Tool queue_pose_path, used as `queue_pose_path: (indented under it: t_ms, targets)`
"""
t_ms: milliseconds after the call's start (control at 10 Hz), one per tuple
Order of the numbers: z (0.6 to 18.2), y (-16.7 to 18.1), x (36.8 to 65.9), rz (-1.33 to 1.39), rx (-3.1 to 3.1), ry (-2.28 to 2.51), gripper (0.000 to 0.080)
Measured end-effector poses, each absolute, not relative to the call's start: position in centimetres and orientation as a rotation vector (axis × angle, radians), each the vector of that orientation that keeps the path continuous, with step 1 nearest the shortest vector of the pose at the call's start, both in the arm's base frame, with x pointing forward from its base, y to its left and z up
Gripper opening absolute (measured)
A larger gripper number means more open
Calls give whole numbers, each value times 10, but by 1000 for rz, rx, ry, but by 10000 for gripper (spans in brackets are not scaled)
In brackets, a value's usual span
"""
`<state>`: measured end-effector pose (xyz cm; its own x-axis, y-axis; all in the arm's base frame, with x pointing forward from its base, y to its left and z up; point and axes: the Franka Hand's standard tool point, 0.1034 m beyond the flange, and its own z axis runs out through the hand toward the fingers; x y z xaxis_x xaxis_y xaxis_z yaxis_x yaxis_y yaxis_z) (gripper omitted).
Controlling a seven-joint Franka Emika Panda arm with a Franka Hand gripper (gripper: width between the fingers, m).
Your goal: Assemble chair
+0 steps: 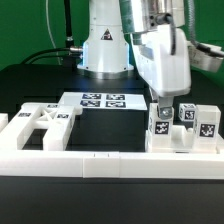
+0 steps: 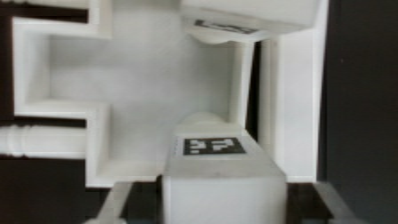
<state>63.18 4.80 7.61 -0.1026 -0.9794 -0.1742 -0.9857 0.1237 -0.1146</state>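
Observation:
The chair is in loose white pieces. Three tagged blocky pieces stand at the exterior view's right by the front rail: one (image 1: 160,128) under my gripper, two more (image 1: 186,116) (image 1: 207,123) beside it. My gripper (image 1: 160,107) comes straight down on the first block. In the wrist view the gripper (image 2: 222,197) has a finger on each side of this tagged block (image 2: 214,160) and is shut on it. A wide flat white piece (image 2: 160,80) lies beyond the block. A cross-braced chair piece (image 1: 45,120) lies at the exterior view's left.
The marker board (image 1: 100,100) lies flat in front of the robot base (image 1: 105,45). The long white border rail (image 1: 100,162) runs along the front. Another white piece (image 2: 249,25) shows at the far side of the wrist view.

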Motion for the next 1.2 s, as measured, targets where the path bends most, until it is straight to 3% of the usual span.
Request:
queue_pose_path:
  t_ms: [500,700,800,1200]
  targets:
    - [76,45,631,61,-1700,2385,289]
    - [74,46,630,62,-1708,2382,533]
    - [74,46,630,62,-1710,2380,612]
    - [100,56,623,51,-1814,2271,648]
